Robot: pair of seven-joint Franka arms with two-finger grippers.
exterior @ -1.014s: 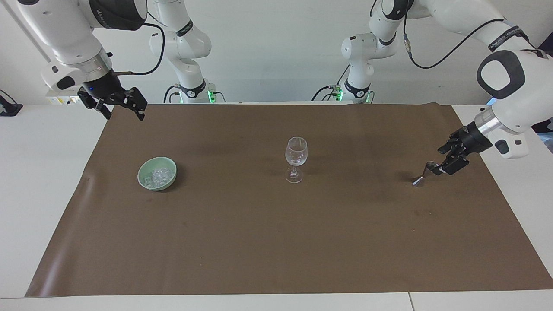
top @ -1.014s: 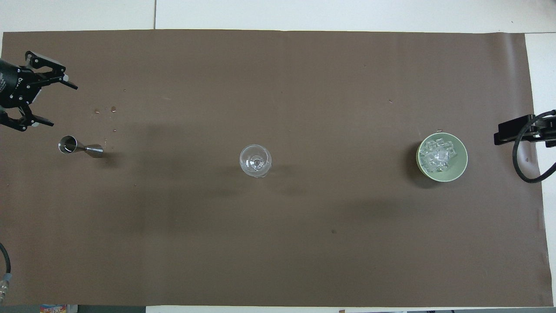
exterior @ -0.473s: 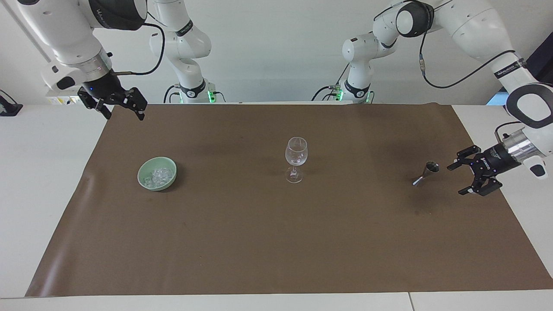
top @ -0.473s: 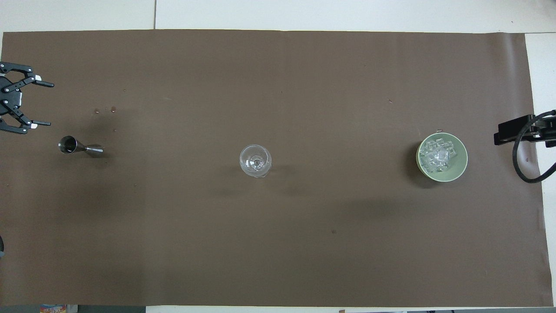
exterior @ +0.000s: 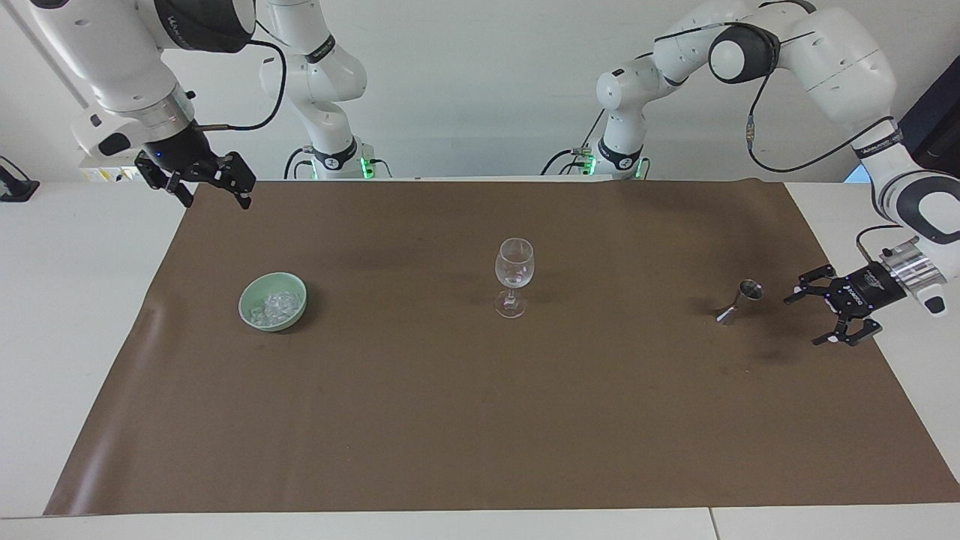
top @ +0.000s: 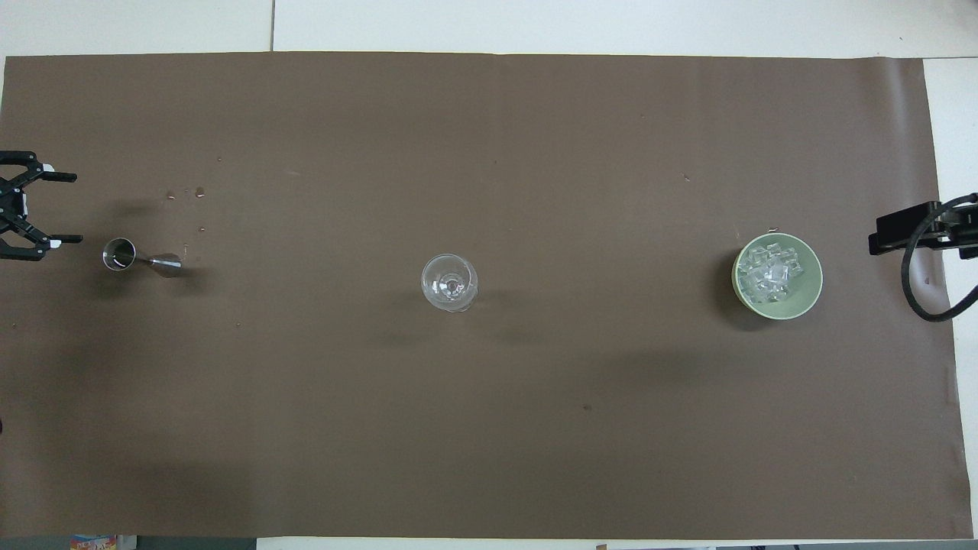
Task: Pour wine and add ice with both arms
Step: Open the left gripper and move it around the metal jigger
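Facing view: the left arm's black two-finger end effector (exterior: 825, 316) hangs low over the brown paper mat (exterior: 480, 420) that covers the white desk (exterior: 75, 300), at the left arm's end. Its two fingers are spread wide and hold nothing, their tips turned toward the small steel double-cone jigger (exterior: 739, 300), which stands just beside them with a gap between. The white jointed left arm (exterior: 832, 60) arches high from its base, folds at the elbow and drops to a wrist slanting steeply down. In the overhead view the same end effector (top: 61, 208) shows at the frame's edge, fingers apart, with the jigger (top: 137, 258) close by and a few dark droplets on the mat (top: 489, 428) near it.

The clear stemmed wine glass (exterior: 514, 276) stands upright at the middle of the mat, well apart from both end effectors.

The small clear ice chunks (exterior: 276, 304) lie heaped in the pale green round bowl (exterior: 249, 300), which sits on the mat toward the right arm's end; from above the ice (top: 773, 271) fills much of the bowl (top: 811, 294).

The right arm (exterior: 112, 60) waits, its wrist angled down. Its black end effector (exterior: 216, 196) hovers over the mat's side edge beyond the bowl, fingers parted and empty.
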